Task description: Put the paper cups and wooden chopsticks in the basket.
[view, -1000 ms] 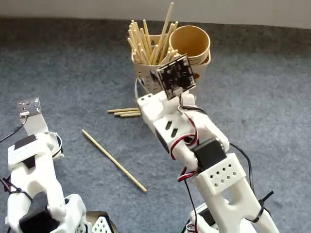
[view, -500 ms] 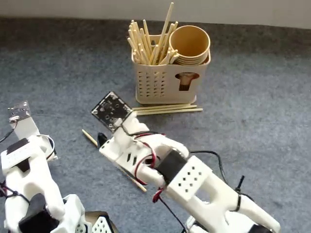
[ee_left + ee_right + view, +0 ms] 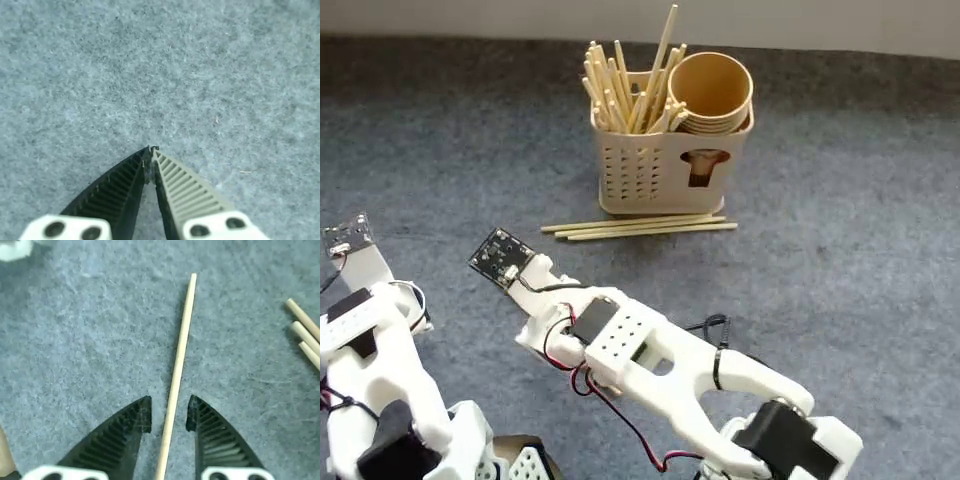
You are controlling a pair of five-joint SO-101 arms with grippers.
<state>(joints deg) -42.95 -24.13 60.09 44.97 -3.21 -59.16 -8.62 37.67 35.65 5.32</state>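
Right claw (image 3: 169, 407) is straddling the loose chopstick (image 3: 181, 335) lying on the desk (image 3: 75, 340), jaws spread, well apart from the basket (image 3: 660, 170). Left claw (image 3: 151, 152) is sitting pressed together. I'm worrying the thin round stick is going to roll or pivot out as I'm closing.
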